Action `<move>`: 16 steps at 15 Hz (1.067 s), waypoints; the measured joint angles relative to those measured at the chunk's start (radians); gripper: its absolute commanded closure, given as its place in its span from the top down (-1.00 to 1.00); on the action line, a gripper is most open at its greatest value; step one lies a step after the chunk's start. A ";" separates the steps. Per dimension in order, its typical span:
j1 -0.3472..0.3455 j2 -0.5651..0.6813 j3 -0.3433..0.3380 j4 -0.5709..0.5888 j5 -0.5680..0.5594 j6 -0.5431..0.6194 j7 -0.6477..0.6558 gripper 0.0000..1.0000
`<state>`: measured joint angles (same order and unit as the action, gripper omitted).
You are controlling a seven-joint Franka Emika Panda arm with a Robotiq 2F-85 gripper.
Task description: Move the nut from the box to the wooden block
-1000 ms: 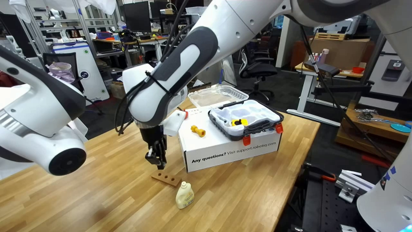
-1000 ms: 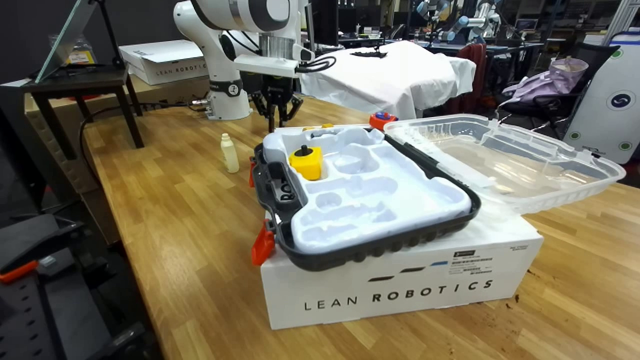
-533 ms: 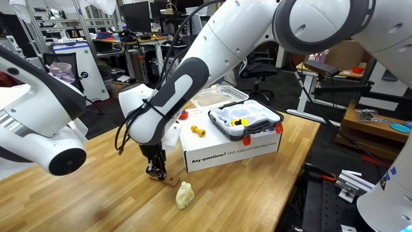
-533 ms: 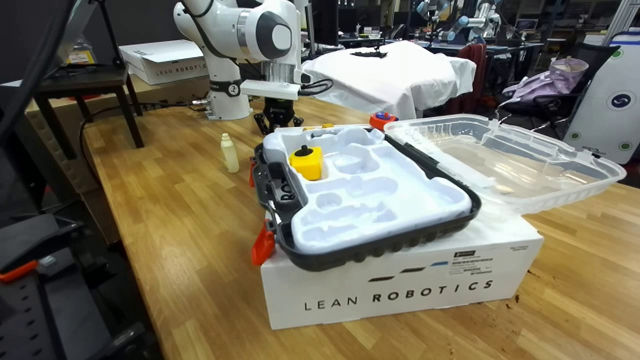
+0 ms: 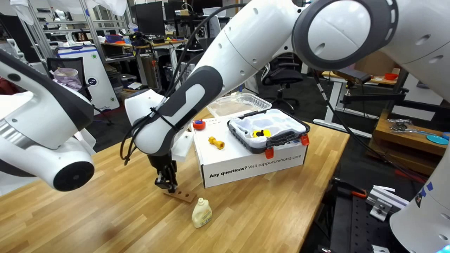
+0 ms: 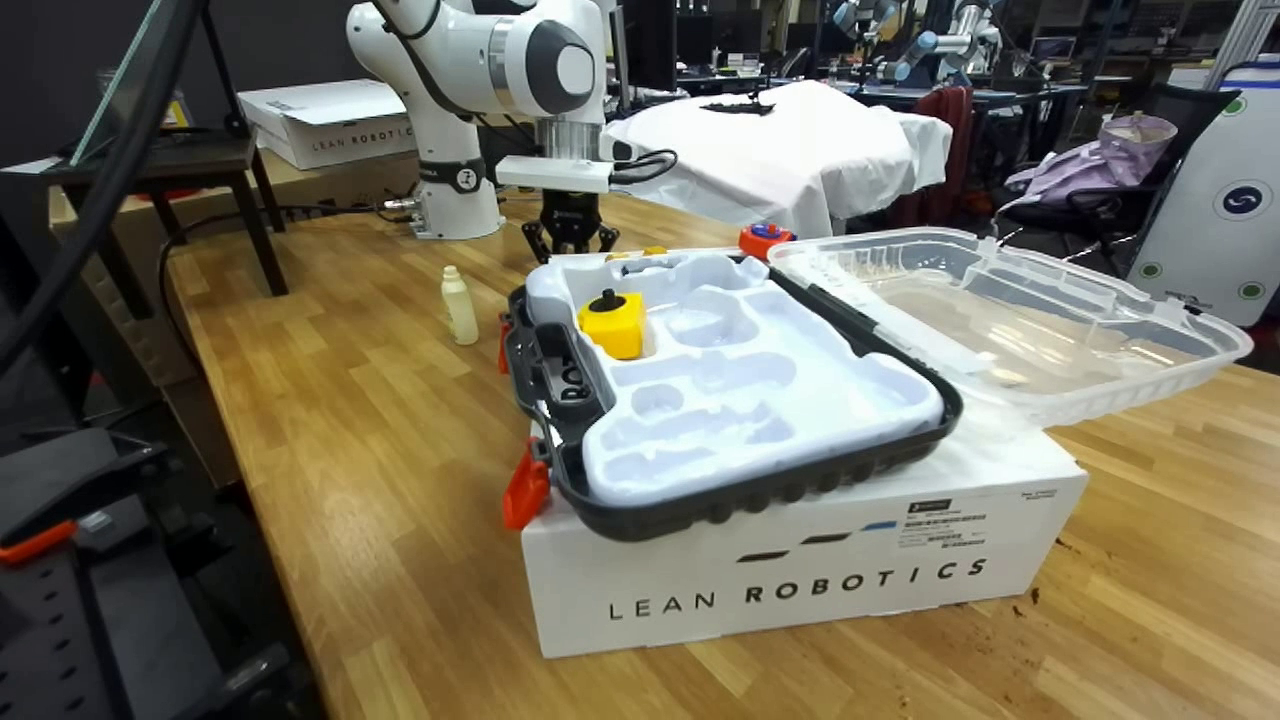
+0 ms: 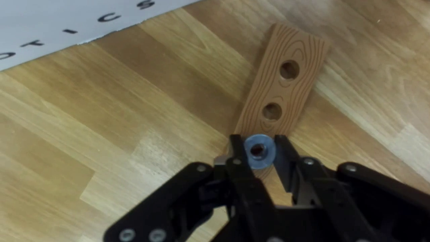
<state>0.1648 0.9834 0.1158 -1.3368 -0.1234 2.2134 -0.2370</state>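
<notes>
My gripper (image 7: 258, 144) is shut on the nut (image 7: 269, 151), a blue-grey ring with a round hole, in the wrist view. The gripper shows in both exterior views (image 5: 171, 188) (image 6: 572, 242); the nut cannot be made out there. The wooden block (image 7: 281, 90) is a thin reddish-brown strip with a row of round holes, also in an exterior view (image 5: 183, 194). Two holes show ahead of the fingers; the held nut covers the block's nearer part. I cannot tell whether nut and block touch. The white box (image 5: 253, 170) stands beside the block, also in the wrist view (image 7: 67, 13).
An open black case (image 6: 750, 505) with a white tray and clear lid (image 6: 1130, 390) lies on the white box. A yellow bolt-like part (image 5: 216, 143) and a red piece (image 5: 199, 124) lie there too. A cream bottle (image 5: 201, 213) stands near the block. Another white arm (image 5: 45, 112) is close by.
My gripper has come down over the wooden block, then shifted slightly along toward its far end in an exterior view. The block appears slightly shifted.
</notes>
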 measured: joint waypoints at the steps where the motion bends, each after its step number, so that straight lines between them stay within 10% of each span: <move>1: 0.000 0.004 0.000 0.004 0.000 -0.004 0.000 -0.87; 16: 0.010 0.024 -0.001 0.047 -0.002 -0.030 -0.005 -0.87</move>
<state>0.1750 1.0075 0.1152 -1.2894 -0.1255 2.1836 -0.2418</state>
